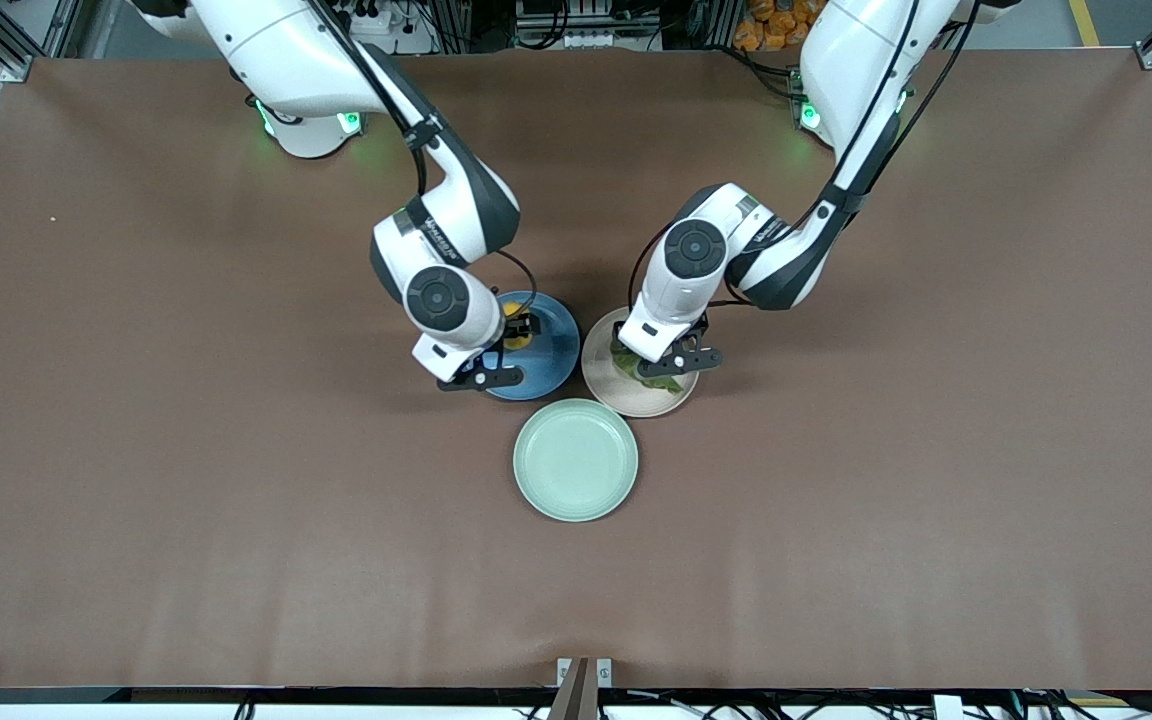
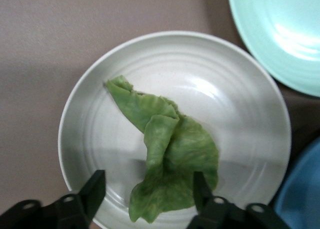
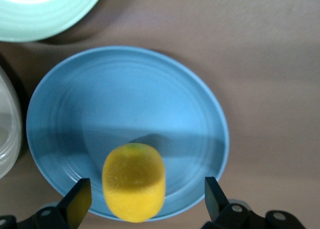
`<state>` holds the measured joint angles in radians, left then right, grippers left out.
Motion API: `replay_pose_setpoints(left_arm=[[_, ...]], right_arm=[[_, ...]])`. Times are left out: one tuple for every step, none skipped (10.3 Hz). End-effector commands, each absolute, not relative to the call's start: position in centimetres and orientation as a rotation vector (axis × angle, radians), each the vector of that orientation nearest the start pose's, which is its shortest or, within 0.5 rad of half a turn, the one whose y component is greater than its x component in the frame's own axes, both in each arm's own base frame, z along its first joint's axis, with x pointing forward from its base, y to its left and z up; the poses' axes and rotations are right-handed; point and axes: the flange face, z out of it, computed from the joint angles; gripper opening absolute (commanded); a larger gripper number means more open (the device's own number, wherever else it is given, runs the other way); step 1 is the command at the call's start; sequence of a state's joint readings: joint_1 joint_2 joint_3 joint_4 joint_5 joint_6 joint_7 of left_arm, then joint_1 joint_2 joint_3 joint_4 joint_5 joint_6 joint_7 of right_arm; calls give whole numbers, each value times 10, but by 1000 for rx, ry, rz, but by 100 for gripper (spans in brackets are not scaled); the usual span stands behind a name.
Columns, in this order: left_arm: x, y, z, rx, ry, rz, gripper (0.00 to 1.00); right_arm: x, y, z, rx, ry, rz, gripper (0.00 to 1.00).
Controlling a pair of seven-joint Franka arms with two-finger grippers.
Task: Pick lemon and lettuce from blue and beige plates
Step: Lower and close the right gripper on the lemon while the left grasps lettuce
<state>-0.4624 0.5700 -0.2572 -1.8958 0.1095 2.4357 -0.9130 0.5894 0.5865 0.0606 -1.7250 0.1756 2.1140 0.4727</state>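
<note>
Take the mint-green plate (image 1: pixel 576 460) as your landmark on the worktop (image 1: pixel 136 450). Your blue plate (image 1: pixel 551 350) sits just beside it, farther from the front camera and toward the right arm's end; your beige plate (image 1: pixel 626 390) is its neighbour toward the left arm's end, also farther from the camera than the mint-green one. The lemon (image 3: pixel 134 181) rests in the blue plate, and your right gripper (image 3: pixel 145 199) hangs over it with jaws spread wide to either side, not touching. The lettuce (image 2: pixel 165 159) lies crumpled in the beige plate; your left gripper (image 2: pixel 147 191) is over it, jaws spread astride the leaf's end
</note>
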Motion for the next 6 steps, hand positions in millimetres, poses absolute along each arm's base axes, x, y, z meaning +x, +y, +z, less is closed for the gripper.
replay_pose_setpoints(left_arm=[[481, -416, 198, -3157, -241, 68, 47], [480, -416, 194, -3155, -243, 74, 26], [481, -415, 195, -3157, -248, 71, 17], [482, -416, 190, -3155, -254, 80, 3], [487, -419, 188, -3158, -298, 77, 0], [491, -418, 192, -3159, -334, 65, 0]], right_arm=[[504, 411, 219, -3074, -54, 409, 100], [501, 414, 214, -3078, -55, 415, 100], [499, 415, 208, -3081, -57, 421, 100], [496, 416, 203, -3083, -63, 427, 100], [495, 419, 202, -3085, -71, 423, 100], [495, 418, 201, -3090, -81, 411, 73]])
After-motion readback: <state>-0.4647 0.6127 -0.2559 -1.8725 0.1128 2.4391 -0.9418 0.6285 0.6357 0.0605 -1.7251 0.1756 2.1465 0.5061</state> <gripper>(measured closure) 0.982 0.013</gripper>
